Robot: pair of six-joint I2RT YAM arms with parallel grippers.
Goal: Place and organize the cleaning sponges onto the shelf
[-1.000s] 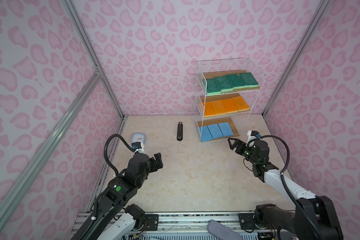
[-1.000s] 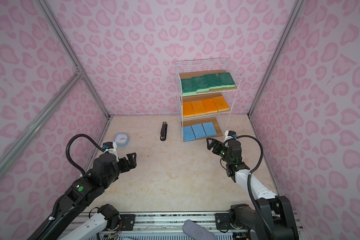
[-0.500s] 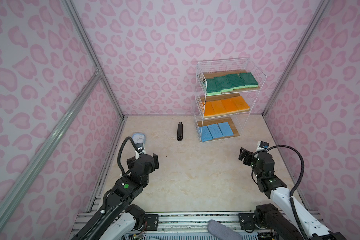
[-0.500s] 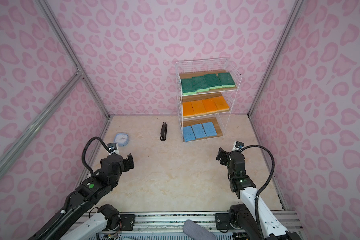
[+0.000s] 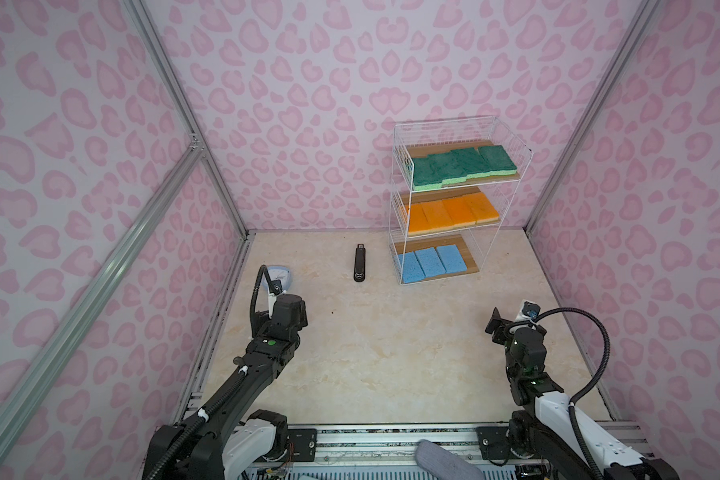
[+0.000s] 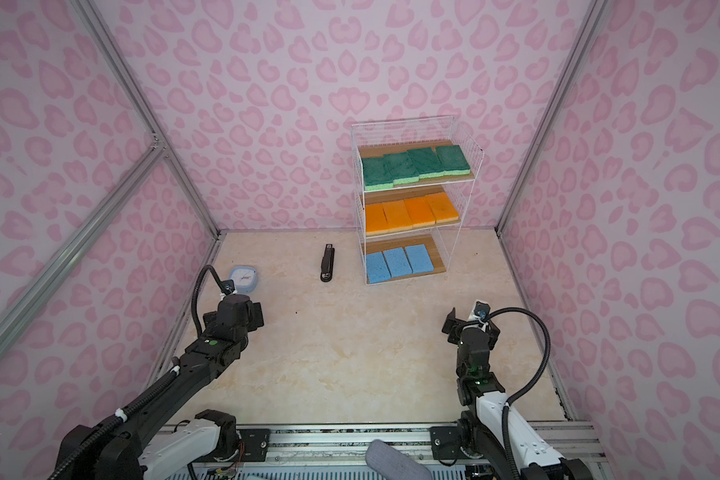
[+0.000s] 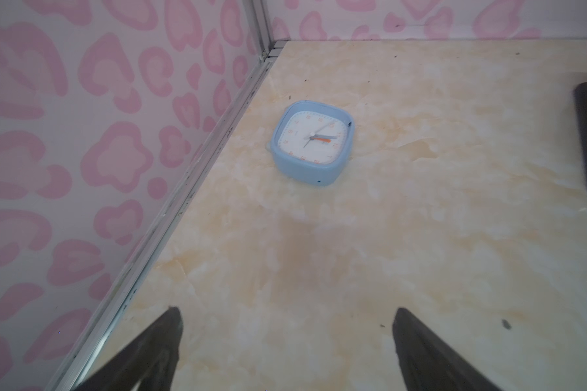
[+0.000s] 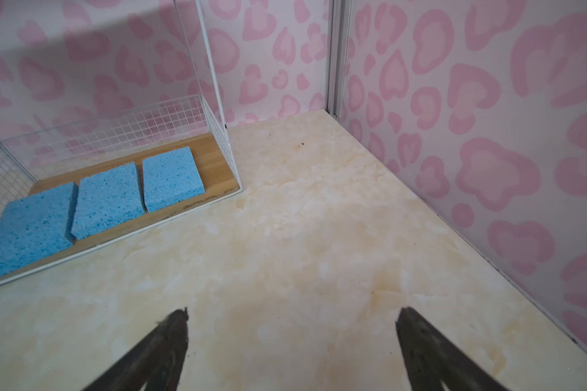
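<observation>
Left hand point(image 7: 287, 342) is held wide open, empty, before the clock point(image 7: 310, 142); cleaning sponges point(image 5: 462, 166) are all laid by colour on the shelf point(image 5: 400, 195), far right of the worktop point(image 5: 391, 353), long axes front-to-back; right hand point(image 8: 292, 342), open and empty, is placed nearer; right arm is pulled back since earlier.

Light-blue square clock point(image 7: 314, 142) with a white face lies flat, face up, on the beige marbled tabletop point(image 7: 421, 237). It sits ahead of the left gripper point(image 7: 287, 311), apart from it, and near the pink heart-print wall point(image 7: 82, 135) on that gripper's left. Slim black stapler point(image 5: 360, 264) lies flat farther ahead and off to the left gripper's right, well apart from the clock. Grey rounded object point(image 5: 445, 459) at the near table edge, behind that gripper and to its right; kind not discernible.
</observation>
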